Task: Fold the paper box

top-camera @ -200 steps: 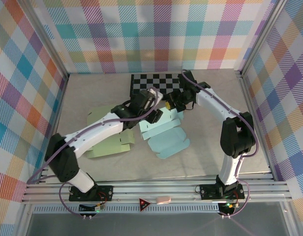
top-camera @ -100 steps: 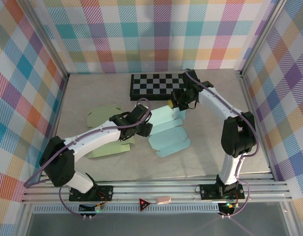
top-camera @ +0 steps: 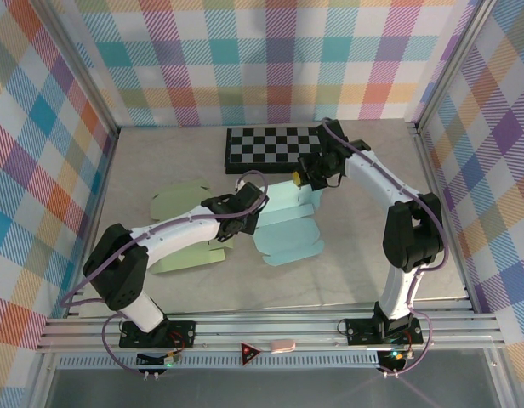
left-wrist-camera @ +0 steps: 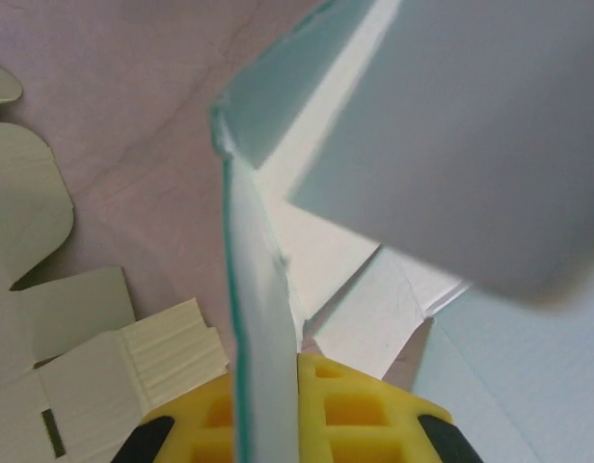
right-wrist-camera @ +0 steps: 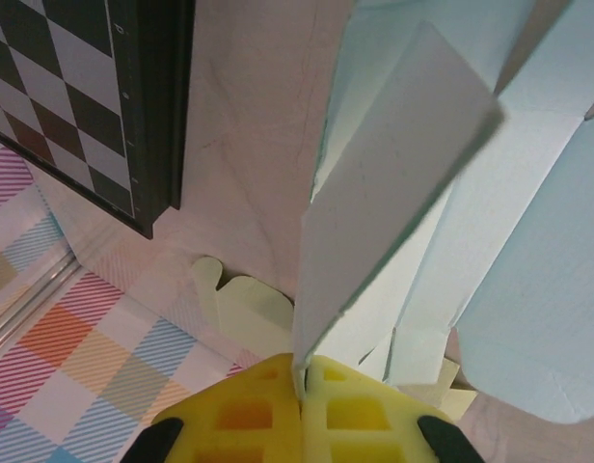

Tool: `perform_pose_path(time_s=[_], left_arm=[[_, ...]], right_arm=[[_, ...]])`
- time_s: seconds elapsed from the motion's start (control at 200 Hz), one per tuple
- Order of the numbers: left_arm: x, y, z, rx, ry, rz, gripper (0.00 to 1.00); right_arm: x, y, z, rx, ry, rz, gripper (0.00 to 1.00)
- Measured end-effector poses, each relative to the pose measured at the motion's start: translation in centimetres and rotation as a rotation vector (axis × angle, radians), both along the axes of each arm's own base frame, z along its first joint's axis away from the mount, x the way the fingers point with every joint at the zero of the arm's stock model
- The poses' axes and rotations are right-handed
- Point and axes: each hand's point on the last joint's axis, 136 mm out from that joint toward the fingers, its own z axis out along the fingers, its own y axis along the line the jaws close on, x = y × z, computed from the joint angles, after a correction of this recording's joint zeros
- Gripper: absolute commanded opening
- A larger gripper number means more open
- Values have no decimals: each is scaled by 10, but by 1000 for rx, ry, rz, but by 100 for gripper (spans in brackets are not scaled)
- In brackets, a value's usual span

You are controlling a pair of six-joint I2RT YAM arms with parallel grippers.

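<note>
While both arms hold the pale blue paper box (top-camera: 287,229), work them as a pair. Turn each wall about its scored crease and do not draw the two grips apart, since I judge thin card like this would tear at a fold.

From the top camera, the box lies near the middle of the table (top-camera: 373,255), half flat. Its rounded flaps spread toward you and its far panels are lifted. Your left gripper (top-camera: 245,212) sits at the box's left edge. Your right gripper (top-camera: 306,176) is at its far right corner, just in front of the checkerboard (top-camera: 270,146). A green blank (top-camera: 181,246) lies flat to the left, partly under your left arm, and you should steer clear of it.

At the left wrist, the jaws look closed on a thin upright blue wall. Its edge runs down across the yellow fingers (left-wrist-camera: 355,415). The card's inner face is white, and two walls meet at a corner above. Bring this wall in squarely so that corner folds sharp.

At the right wrist, the jaws are shut on the edge of a tilted blue flap, which enters the seam between the yellow fingers (right-wrist-camera: 249,415). More creased blue panels lie beyond it. Ease the flap over slowly, because a hard pull could slip the card from the grip.
</note>
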Motion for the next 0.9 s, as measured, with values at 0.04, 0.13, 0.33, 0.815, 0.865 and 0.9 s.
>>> perform_pose_path(time_s=[0.04, 0.13, 0.33, 0.815, 0.865, 0.9], left_arm=[[1, -2, 1, -15, 0, -2, 0], [1, -7, 1, -44, 8, -16, 0], [-1, -15, 1, -77, 30, -53, 0], [3, -23, 12, -117, 28, -71, 0], [3, -23, 12, -118, 30, -71, 0], [3, -23, 12, -118, 31, -72, 0]], right_arm=[[1, -2, 1, -5, -12, 3, 27], [3, -4, 5, -25, -44, 6, 48], [-2, 8, 21, -39, -136, 40, 63], [-15, 15, 4, -112, -126, 36, 31], [-14, 15, 4, -115, -127, 31, 32], [-14, 14, 4, -120, -128, 27, 35]])
